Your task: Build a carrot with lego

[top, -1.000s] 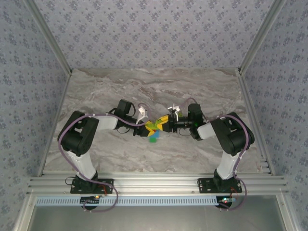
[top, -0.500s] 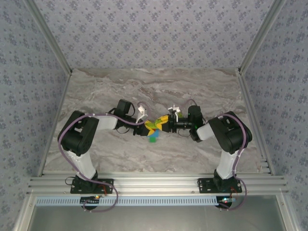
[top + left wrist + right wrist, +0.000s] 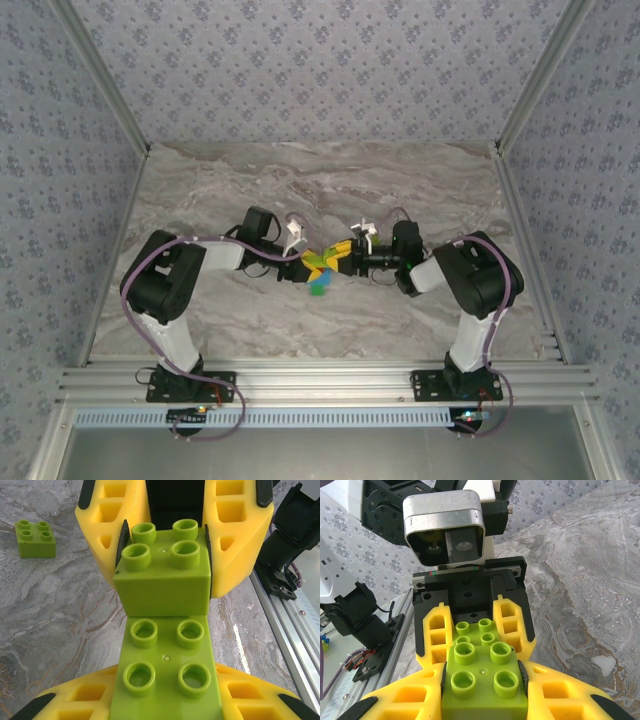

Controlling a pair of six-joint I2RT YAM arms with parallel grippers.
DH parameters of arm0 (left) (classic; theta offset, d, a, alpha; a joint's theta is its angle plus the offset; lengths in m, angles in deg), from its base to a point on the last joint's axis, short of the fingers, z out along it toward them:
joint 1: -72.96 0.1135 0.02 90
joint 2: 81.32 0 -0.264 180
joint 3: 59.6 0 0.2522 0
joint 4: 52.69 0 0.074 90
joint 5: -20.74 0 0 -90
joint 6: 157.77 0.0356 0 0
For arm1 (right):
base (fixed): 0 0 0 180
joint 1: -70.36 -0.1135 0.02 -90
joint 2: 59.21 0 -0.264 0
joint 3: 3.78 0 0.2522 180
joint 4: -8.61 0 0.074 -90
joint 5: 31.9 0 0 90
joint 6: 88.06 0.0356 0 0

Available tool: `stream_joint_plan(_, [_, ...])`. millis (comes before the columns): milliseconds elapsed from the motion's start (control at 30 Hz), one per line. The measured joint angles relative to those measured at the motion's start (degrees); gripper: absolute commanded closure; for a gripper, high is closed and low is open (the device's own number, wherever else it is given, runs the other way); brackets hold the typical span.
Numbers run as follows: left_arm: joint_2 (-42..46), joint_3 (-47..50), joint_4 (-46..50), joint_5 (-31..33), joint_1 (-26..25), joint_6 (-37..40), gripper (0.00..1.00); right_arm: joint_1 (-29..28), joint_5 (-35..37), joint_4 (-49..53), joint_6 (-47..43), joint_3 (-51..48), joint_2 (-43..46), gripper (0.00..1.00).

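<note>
The left hand (image 3: 167,702) clamps a yellow-green brick (image 3: 167,672); the right hand (image 3: 165,555), facing it, clamps a second yellow-green brick (image 3: 162,582) butting the first, seemingly a step higher. Square the edges, seat studs, then press steadily.

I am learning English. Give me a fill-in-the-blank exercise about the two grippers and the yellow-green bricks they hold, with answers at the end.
The right gripper is shut on a yellow-green brick showing ____ studs. The left gripper holds a second brick of the ____ colour. With the loose brick on the table, the left wrist view has ____ yellow-green bricks.
Answers: four; same; three.
</note>
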Motion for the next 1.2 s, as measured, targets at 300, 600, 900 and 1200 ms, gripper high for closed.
stream_joint_plan(300, [0.0, 0.2, -0.5, -0.4, 0.0, 0.1, 1.0, 0.3, -2.3, 0.0, 0.0, 1.0, -1.1, 0.79])
stream_joint_plan(600, [0.0, 0.3, 0.3, -0.9, 0.4, 0.2, 1.0, -0.2, -3.2, 7.2, -5.2, 2.7, 0.2, 0.8])
stream_joint_plan(900, [0.0, 0.3, 2.2, -1.8, 0.8, 0.0, 1.0, -0.9, -3.0, 10.8, -9.3, 3.1, 0.7, 0.82])
stream_joint_plan(1200, [0.0, 0.3, 2.6, -2.0, 1.0, 0.0, 1.0, -1.1, -3.1, 13.8, -11.0, 3.9, 1.1, 0.81])
